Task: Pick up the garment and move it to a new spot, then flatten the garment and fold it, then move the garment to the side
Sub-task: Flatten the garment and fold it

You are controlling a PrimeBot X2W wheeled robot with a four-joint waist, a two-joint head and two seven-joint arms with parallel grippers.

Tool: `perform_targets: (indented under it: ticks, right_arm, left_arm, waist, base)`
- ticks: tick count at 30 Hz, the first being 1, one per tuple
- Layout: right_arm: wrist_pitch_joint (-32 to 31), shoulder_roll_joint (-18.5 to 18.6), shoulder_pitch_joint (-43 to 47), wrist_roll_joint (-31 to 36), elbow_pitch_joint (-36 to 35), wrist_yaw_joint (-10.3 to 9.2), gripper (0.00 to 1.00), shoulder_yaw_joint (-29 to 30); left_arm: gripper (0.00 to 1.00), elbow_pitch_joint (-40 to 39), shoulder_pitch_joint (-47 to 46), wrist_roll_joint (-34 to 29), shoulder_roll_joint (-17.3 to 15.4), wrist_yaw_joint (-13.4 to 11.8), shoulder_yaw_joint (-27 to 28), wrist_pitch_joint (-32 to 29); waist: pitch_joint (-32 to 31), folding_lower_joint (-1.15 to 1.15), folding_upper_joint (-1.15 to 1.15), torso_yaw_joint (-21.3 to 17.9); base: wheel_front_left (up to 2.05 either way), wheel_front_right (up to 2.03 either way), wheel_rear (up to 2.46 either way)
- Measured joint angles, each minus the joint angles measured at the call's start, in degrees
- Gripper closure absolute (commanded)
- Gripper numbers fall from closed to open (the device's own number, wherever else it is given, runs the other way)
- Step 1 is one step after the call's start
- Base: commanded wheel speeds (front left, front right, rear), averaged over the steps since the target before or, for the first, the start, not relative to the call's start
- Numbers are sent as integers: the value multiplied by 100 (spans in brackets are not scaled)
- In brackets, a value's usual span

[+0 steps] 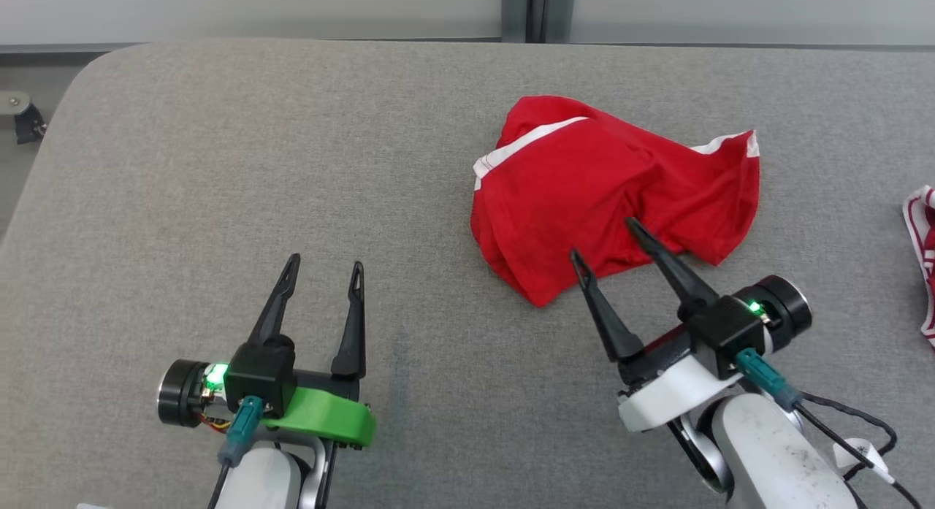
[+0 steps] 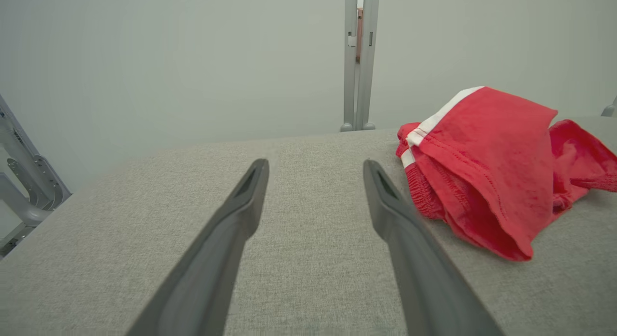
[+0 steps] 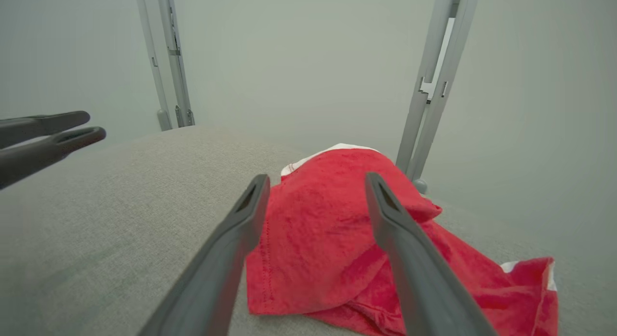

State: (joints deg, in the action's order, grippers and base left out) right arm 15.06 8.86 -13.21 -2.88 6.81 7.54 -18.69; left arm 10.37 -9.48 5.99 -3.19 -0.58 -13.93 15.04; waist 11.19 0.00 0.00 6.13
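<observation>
R gripper (image 1: 603, 237): jaws wide apart, nothing betw. them; tips over near edge of red shorts (image 1: 621, 173), contact unclear.
L gripper (image 1: 325, 261): jaws apart, empty, over bare tabletop, well left of shorts.
Shorts pos.: crumpled heap w/ white trim on grey fabric tabletop (image 1: 256, 166), right of centre.
Far right edge: red-white cloth (image 1: 922, 261), apart from shorts.

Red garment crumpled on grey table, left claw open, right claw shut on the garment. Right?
No: the right claw is open, jaws spread at the red garment, nothing gripped, as the right wrist view shows. Rest holds.
</observation>
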Motion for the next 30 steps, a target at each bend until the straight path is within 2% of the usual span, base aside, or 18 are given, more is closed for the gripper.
perform_targets:
  ticks: [5,9,12,15,21,22,23,30]
  right_arm:
    - [-1,-5,-356,171,515,0,0,-378]
    - [-97,-18,-735,671,1082,0,0,-527]
    - [-190,-19,-1021,1358,1450,0,0,-400]
    - [-233,-97,-1156,1839,1767,0,0,-174]
    - [-202,-255,-1298,2313,2193,0,0,319]
    - [-203,-281,-1303,2361,2259,0,28,439]
    - [-211,-303,-1303,2402,2330,0,100,524]
    - [-71,-499,-1311,2458,2365,0,100,793]
  left_arm:
    - [0,13,-58,30,20,3,-97,0]
    - [0,23,-62,92,22,-1,-182,0]
    - [0,-52,-88,185,26,-154,-249,0]
    - [0,-45,-107,276,30,-187,-369,0]
    - [0,-14,-110,374,30,-232,-458,0]
    - [0,-12,-110,386,30,-246,-468,0]
    - [0,-9,-109,390,30,-247,-474,0]
    - [0,27,-106,403,30,-266,-481,0]
  waist:
    - [73,0,0,259]
    - [142,0,0,480]
    - [189,0,0,654]
    - [231,0,0,829]
    - [302,0,0,1126]
    - [312,0,0,1159]
    - [319,0,0,1185]
    - [294,0,0,1113]
  base:
    - [0,0,0]
    - [0,0,0]
    - [0,0,0]
    - [0,0,0]
    - [0,0,0]
    - [0,0,0]
    - [0,0,0]
    - [0,0,0]
